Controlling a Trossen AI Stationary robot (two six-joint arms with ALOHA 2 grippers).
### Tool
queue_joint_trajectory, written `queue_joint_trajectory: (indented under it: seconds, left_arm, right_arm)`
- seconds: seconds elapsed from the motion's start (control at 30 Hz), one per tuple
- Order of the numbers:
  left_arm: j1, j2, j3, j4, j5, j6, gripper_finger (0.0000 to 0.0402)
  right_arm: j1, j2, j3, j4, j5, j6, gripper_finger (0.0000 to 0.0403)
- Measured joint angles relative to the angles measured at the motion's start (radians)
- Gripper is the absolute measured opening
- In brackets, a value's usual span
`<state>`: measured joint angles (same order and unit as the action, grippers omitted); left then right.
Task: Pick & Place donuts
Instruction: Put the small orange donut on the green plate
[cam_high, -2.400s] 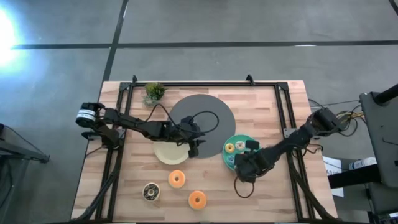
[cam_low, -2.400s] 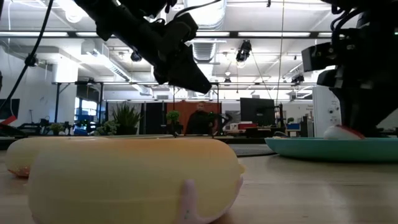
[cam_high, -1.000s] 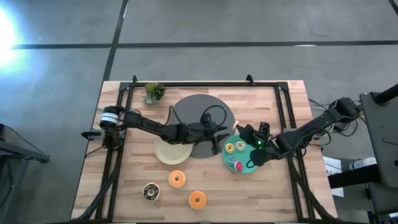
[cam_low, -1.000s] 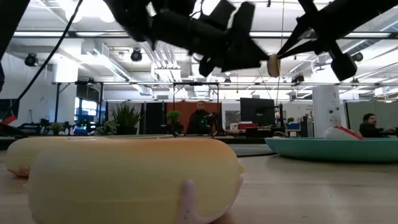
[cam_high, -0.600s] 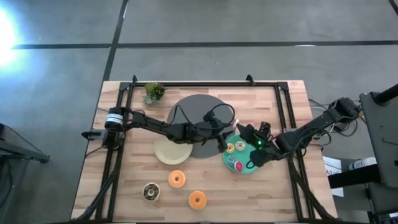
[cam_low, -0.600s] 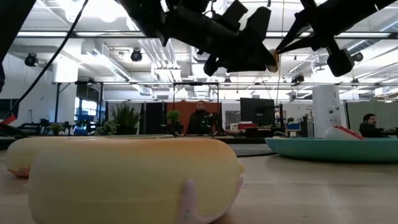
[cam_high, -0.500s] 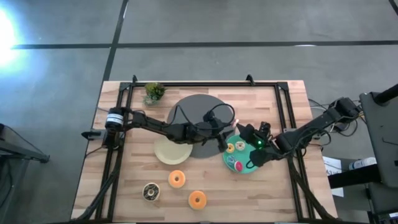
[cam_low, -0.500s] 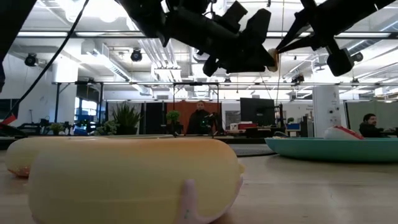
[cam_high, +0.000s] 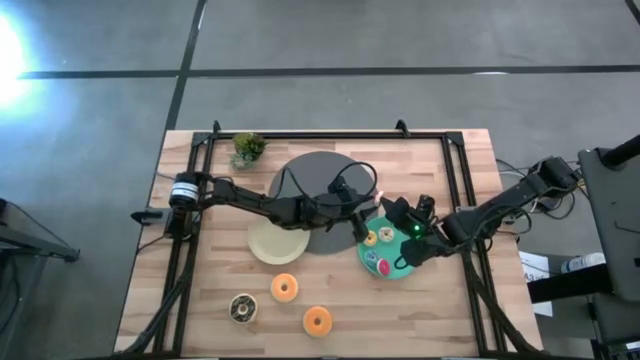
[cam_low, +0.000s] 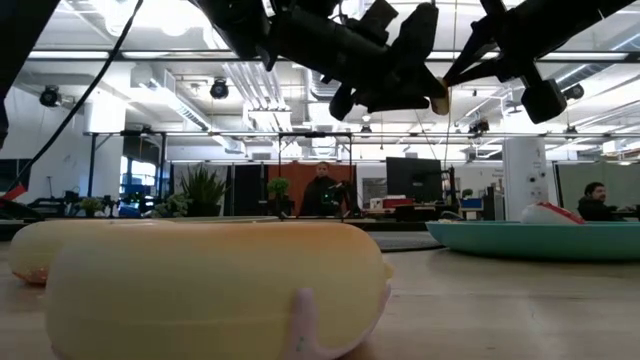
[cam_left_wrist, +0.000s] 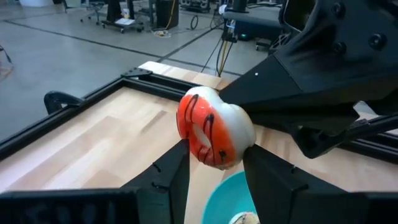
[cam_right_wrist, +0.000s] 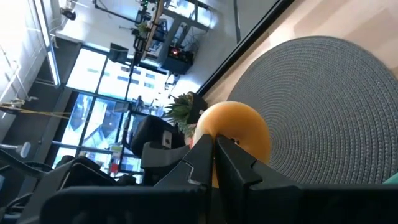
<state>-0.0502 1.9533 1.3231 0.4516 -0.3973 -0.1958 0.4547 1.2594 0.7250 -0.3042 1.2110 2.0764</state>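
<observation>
Holding a red-and-white donut aloft, left gripper fingers part open around it, right gripper fingers nearly shut against its orange face, above the teal plate's 11 o'clock rim.

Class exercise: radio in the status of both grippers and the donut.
Left gripper part open at red-frosted donut above teal plate. Right gripper shut on the donut. Nothing in between.

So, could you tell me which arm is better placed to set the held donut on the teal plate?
Right, probably. The right gripper clamps the red-frosted donut directly above the teal plate; the left gripper is only part open around it.
</observation>
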Motion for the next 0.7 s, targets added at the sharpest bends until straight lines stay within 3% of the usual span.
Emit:
queue_joint_trajectory:
  seconds: [0.47, 0.7]
  left_arm:
    - [-0.004, 0.0, -0.002, -0.033, 0.011, -0.057, 0.0124]
    - [-0.004, 0.0, -0.002, -0.033, 0.011, -0.057, 0.0166]
  right_arm:
    - [-0.011, 0.0, -0.001, -0.005, -0.01, -0.015, 0.0009]
    - [-0.01, 0.0, -0.001, -0.005, -0.009, -0.011, 0.0008]
